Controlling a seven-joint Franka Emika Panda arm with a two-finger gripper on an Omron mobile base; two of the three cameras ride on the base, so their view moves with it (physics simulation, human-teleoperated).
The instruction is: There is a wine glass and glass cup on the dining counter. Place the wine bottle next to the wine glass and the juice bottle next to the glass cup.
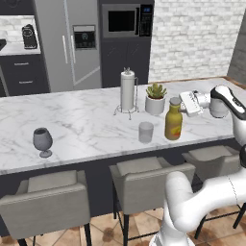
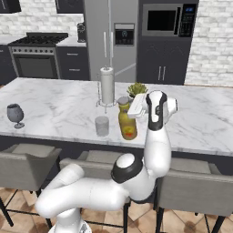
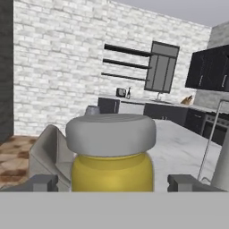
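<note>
Wine glass: the wine glass (image 1: 43, 141) stands alone at the far left of the dining counter (image 1: 77, 122), near its front edge, well apart from everything else; grey, translucent, rounded bowl on a short stem and round foot.

Glass cup: the glass cup (image 1: 145, 132) sits right of centre near the front edge, just beside the juice bottle on that bottle's left; short, straight-sided, clear grey.

Juice bottle: the juice bottle (image 1: 173, 120) stands tilted, its top leaning left, just right of the cup; stout, amber-orange, grey cap, yellow-red label. It appears already set next to the glass cup.

Gripper: the gripper (image 1: 184, 103) hangs level with the bottle's cap, just right of it and a little farther back, pointing left toward it. Its jaws stand wide apart and hold nothing; in the hand view the finger tips (image 3: 41, 182) flank the grey cap (image 3: 111, 133) with clear gaps on both sides.

Key relation: the bottle lies directly ahead of the spread jaws, its neck between them but untouched.

Behind: a paper towel holder (image 1: 128, 91) and a potted plant (image 1: 155, 98) stand farther back on the counter.

Wine bottle: a small dark bottle (image 3: 129, 93) on the far wall counter; too small to tell.
</note>
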